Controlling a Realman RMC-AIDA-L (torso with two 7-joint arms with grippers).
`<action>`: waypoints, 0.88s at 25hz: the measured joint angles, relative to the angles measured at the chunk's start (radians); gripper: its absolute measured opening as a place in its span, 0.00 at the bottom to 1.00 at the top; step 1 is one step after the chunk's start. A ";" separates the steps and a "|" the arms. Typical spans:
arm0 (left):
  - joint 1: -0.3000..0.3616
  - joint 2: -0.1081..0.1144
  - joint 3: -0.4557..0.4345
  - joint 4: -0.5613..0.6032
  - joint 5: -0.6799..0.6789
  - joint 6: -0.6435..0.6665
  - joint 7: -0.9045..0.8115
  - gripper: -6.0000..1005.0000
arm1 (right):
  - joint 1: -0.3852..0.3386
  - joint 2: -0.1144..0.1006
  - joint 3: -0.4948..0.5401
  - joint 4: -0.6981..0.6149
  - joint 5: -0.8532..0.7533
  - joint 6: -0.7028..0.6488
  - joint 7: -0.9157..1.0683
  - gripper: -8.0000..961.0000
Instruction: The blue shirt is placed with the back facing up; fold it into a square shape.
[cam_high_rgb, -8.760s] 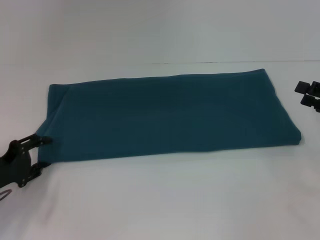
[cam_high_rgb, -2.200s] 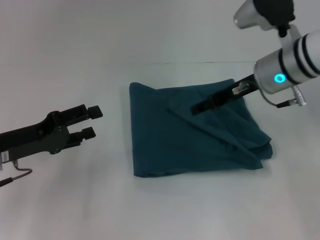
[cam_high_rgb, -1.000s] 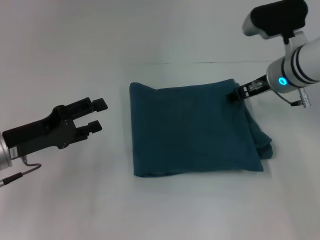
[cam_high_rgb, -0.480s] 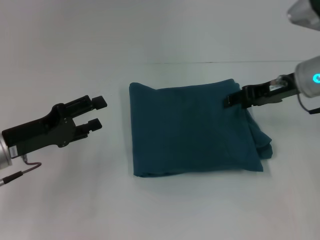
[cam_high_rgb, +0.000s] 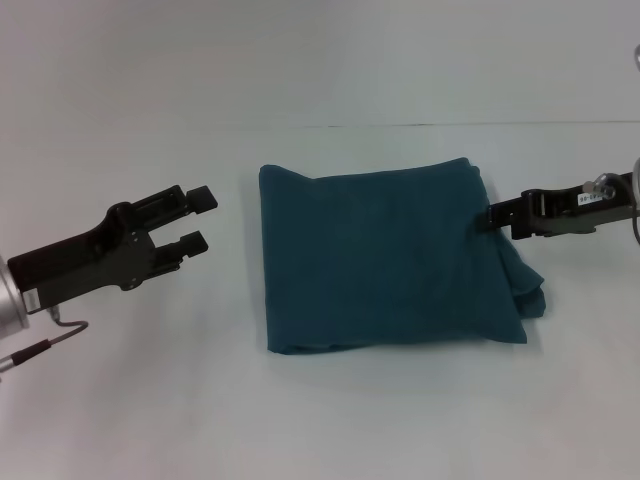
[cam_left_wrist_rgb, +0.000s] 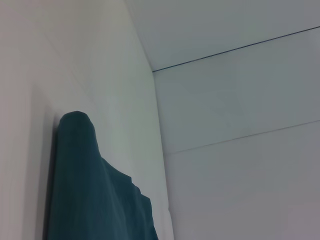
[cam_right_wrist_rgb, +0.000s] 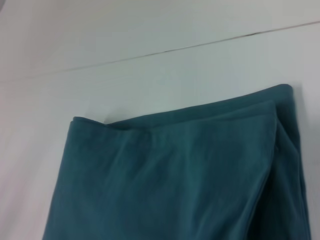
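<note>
Blue shirt (cam_high_rgb: 385, 260) folded near-square at table centre, right gripper (cam_high_rgb: 490, 216) at its right edge, finger state unreadable, nearer than left gripper (cam_high_rgb: 200, 218), fingers apart, well off its left edge.
</note>
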 joint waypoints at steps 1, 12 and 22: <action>0.000 -0.001 0.000 0.000 -0.001 0.000 0.000 0.81 | -0.001 0.004 -0.001 0.006 0.000 0.011 -0.007 0.68; 0.005 -0.004 0.000 0.000 -0.006 -0.002 0.001 0.81 | 0.021 0.034 -0.009 0.102 0.004 0.122 -0.050 0.67; -0.001 -0.010 0.000 0.000 -0.006 -0.014 0.002 0.81 | 0.038 0.043 -0.008 0.130 0.008 0.133 -0.076 0.67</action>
